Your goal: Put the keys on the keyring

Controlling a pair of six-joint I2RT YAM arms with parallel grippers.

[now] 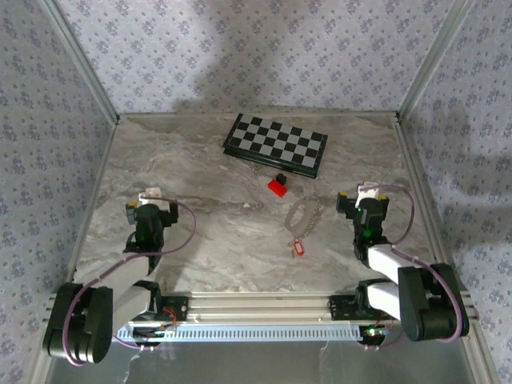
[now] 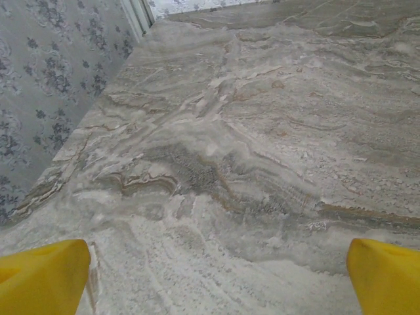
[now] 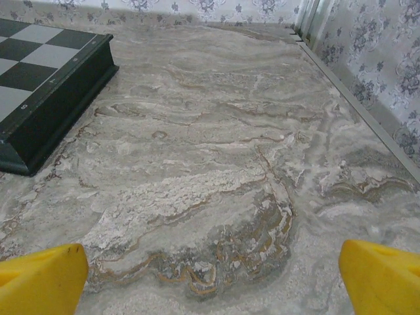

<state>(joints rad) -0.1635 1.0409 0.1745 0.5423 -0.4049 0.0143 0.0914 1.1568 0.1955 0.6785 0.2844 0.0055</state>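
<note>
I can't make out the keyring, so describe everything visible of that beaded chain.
The beaded chain is thin, pale silvery-beige, seemingly metal, lying flat on the marbled table as a narrow loop right of centre, between the red block and the red key. Nothing grips it; contact with the key is unclear.

The keyring [image 1: 306, 214], a thin pale beaded chain, lies flat on the marbled desk [image 1: 216, 232] as a long narrow loop slanting from far right to near left. At its near end lies a tiny key [image 1: 299, 249] with a red-orange head (whether it is threaded on cannot be told).
</note>
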